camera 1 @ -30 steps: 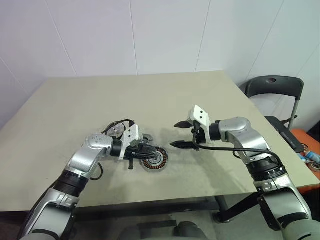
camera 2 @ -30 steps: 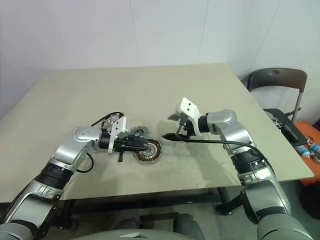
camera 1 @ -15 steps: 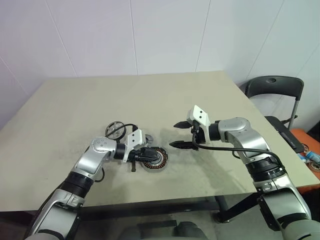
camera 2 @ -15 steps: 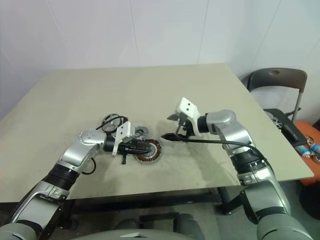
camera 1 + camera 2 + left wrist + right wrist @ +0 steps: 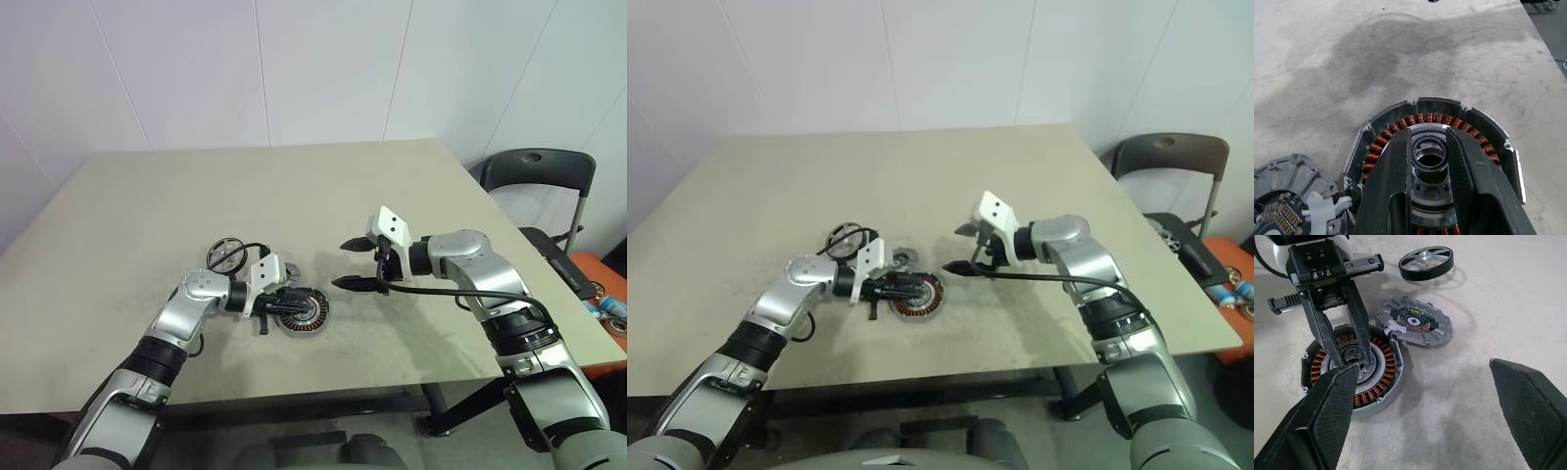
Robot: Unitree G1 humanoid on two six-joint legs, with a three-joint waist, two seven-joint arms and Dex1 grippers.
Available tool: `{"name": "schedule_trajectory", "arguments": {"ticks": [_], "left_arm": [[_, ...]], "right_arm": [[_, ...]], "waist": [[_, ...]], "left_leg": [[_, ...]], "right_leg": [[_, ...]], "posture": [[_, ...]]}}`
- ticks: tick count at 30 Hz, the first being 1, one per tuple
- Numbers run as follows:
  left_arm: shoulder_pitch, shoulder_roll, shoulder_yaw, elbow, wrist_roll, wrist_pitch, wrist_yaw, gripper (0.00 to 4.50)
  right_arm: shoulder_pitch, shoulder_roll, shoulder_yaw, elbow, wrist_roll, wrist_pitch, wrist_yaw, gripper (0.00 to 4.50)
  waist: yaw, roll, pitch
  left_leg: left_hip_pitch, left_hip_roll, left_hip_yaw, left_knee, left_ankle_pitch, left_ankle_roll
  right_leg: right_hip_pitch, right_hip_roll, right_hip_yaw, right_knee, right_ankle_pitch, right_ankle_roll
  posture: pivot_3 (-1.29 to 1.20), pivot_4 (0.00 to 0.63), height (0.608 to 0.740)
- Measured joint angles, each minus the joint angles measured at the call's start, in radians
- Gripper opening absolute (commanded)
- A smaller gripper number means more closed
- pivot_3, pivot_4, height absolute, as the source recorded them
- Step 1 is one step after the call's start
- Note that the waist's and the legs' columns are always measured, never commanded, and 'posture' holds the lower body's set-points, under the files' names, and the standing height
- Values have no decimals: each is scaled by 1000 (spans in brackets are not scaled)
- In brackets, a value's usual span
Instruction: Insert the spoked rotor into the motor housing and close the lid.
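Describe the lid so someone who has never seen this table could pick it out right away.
On the beige table, find the left claw over the copper-wound motor housing. The lid lies flat right beside that housing, between it and the spoked rotor. It alone is a grey disc with a scalloped, notched edge.

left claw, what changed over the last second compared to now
The left claw has drawn in and dipped lower over the motor housing, its fingers now straddling the silver centre; the forearm no longer covers the spoked rotor. It holds a small metal part. The right claw, wide open, the lid and the housing stayed put.
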Motion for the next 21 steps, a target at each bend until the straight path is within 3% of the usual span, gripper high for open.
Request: {"name": "schedule_trajectory", "arguments": {"ticks": [2, 13, 21], "left_arm": [[0, -2, 0, 0, 0, 0, 0, 693], [0, 25, 13, -79, -16, 90, -4, 4429], [3, 149, 213, -329, -156, 271, 52, 4487]], "right_arm": [[0, 0, 0, 0, 0, 0, 2, 4500], [0, 0, 0, 0, 0, -1, 3, 4500], [-3, 15, 12, -1, -1, 5, 4, 4500]], "waist": [[0, 0, 0], [-1, 0, 0], [-5, -1, 0]], "left_leg": [[0, 0, 0, 0, 0, 0], [0, 0, 0, 0, 0, 0], [0, 2, 0, 0, 0, 0]], "right_leg": [[0, 0, 0, 0, 0, 0], [0, 0, 0, 0, 0, 0], [-1, 0, 1, 0, 0, 0]], "posture": [[0, 0, 740], [0, 0, 740], [0, 0, 740]]}}
